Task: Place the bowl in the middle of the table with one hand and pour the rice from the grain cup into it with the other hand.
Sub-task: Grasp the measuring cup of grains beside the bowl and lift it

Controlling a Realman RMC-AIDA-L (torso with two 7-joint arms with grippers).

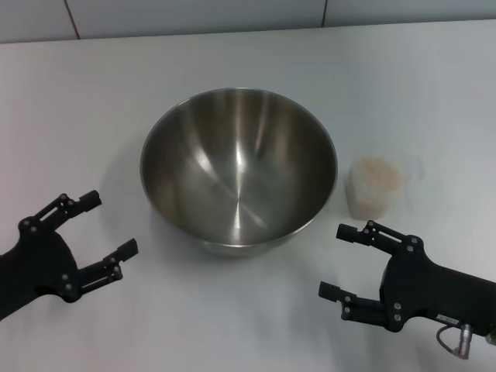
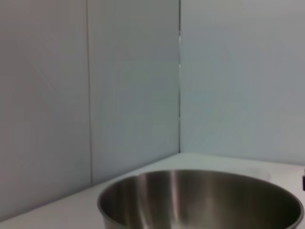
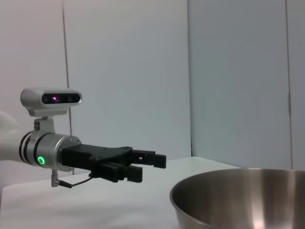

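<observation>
From the head view, the bowl point(image 1: 239, 170) sits upright on the white table point(image 1: 93, 101), roughly at its middle, with its shiny inside bare. Just to its right stands the grain cup point(image 1: 376, 186), upright and close beside the bowl's rim; whether the two touch cannot be told. The rice point(image 1: 377, 173) fills the cup as a pale heap. The left tool point(image 1: 110, 225) is at the near left, apart from the bowl, its two black fingers spread wide and grasping nothing. The right tool point(image 1: 332, 260) is at the near right, just nearer than the cup, its fingers likewise spread and released, pointing left toward the bowl's near side.

In the left wrist view, the bowl point(image 2: 200, 200) fills the lower part, seen from the side with its rim level, and pale wall panels point(image 2: 133, 86) rise behind the table. This arm's own fingers are not seen here.

In the right wrist view, the bowl point(image 3: 243, 198) is close in the foreground. Beyond it the left tool point(image 3: 152, 167) is held level above the table point(image 3: 95, 205), fingers parted, with a green light point(image 3: 41, 160) on its silver wrist and a camera point(image 3: 51, 98) mounted over it.
</observation>
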